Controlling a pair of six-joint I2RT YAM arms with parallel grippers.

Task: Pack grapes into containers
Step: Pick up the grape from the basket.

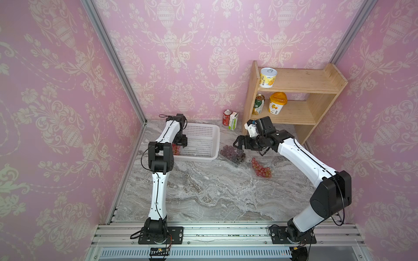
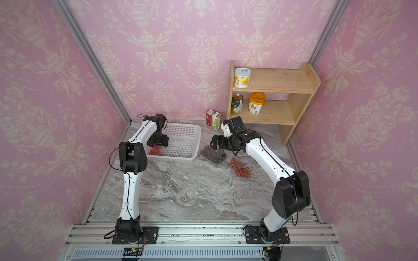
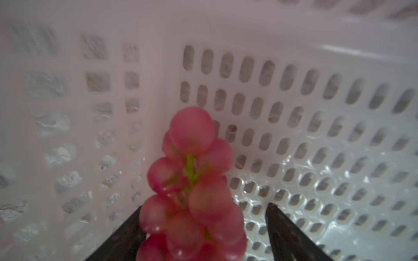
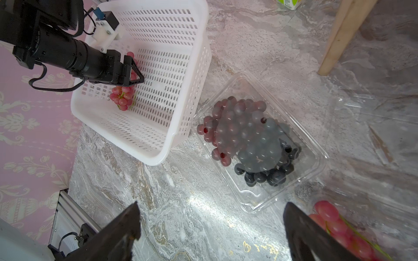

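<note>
Though veined grey from wall to wall, carried everything of note toward the far side: marble worktop [image 1: 203, 192]. Stood at the far right corner: wooden shelf [image 1: 305, 81], with cans [image 1: 259, 104] and yellow tubs [image 1: 277, 102] too small to read.

Sat near the far left: white perforated basket [image 1: 216, 144], partly covered in both top views by the left arm [image 1: 167, 133].

Lay just beside the basket, on the worktop: clear clamshell container [image 4: 255, 204]. Was filled with dark red-purple grapes [image 4: 235, 126] toward the basket and near-black grapes [image 4: 271, 174] at the other end, all hazy through the plastic.

Lay near that, further to the robot's right: light pink-red bunch [image 1: 261, 169] in a second container [image 4: 384, 208]. Had clear walls hard to trace from above, and was cut off in the right wrist view.

Lay in the basket near a corner: unpacked pink-red bunch [image 3: 192, 180], round and glossy on a green stem. Was blurred close up and almost hidden from above.

Straddled that bunch with jaws apart, a gap showing on one side: left tool [image 3: 204, 206]. Hovered over bare worktop near the filled container, jaws wide and holding nothing: right tool [image 4: 212, 203].
</note>
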